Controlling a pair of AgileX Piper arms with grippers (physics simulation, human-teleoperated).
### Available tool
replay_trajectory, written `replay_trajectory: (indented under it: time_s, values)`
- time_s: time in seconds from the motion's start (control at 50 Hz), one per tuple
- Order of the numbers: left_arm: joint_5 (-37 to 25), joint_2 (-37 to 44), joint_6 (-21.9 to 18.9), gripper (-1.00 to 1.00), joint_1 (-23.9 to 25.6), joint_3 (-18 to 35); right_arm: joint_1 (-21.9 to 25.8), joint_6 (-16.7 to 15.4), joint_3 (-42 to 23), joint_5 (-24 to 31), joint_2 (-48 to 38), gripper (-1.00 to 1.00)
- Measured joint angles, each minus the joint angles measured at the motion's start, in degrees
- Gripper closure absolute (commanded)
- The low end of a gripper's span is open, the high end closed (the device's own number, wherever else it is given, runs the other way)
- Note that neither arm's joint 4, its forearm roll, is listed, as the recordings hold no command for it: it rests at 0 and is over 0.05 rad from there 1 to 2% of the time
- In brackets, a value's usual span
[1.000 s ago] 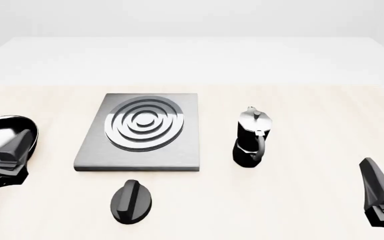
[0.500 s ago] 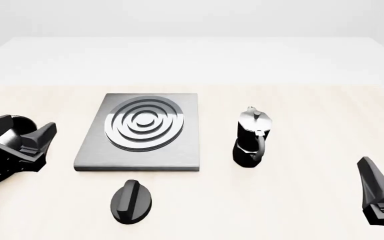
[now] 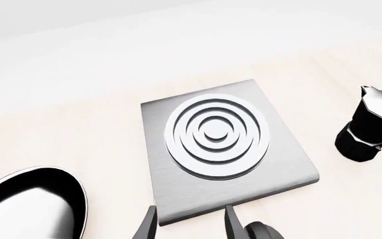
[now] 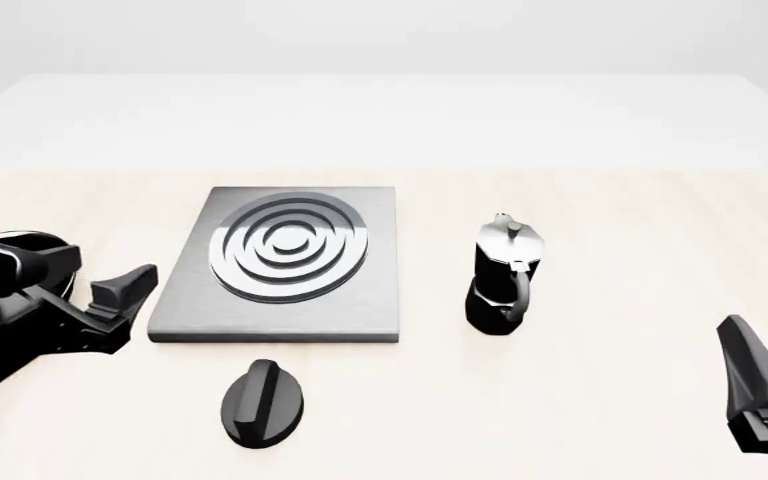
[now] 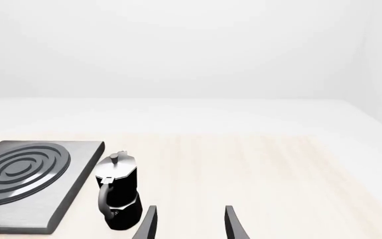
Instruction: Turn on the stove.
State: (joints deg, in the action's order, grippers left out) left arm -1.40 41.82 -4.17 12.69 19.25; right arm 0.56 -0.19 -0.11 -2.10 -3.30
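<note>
The stove point(image 4: 284, 265) is a flat grey metal slab with raised oval rings, lying left of the table's middle. Its separate black ridged knob point(image 4: 261, 402) lies on the table in front of it. My left gripper point(image 4: 124, 298) hovers open and empty just left of the stove's front left corner, up and to the left of the knob. In the left wrist view its fingers point(image 3: 231, 224) frame the stove's point(image 3: 221, 144) near edge, with the knob point(image 3: 264, 232) at the frame's rim. My right gripper point(image 4: 758, 385) stands open and empty at the far right, away from both.
A black and silver moka pot point(image 4: 504, 275) stands upright right of the stove, also in the right wrist view as the pot point(image 5: 119, 194). A glossy black frying pan point(image 3: 28, 204) lies left of the stove, mostly hidden behind my left arm in the front view.
My left arm has swung to the right toward the stove's front left corner, covering most of the frying pan. The right arm, knob and moka pot have not moved.
</note>
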Motion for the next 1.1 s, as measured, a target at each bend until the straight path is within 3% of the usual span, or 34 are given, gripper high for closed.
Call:
replay_trajectory:
  time_s: [1.1]
  values:
    - [6.2,14.1,10.4,-1.0,13.7,-3.1,-0.5,0.0,0.0,1.0,1.4,-1.0]
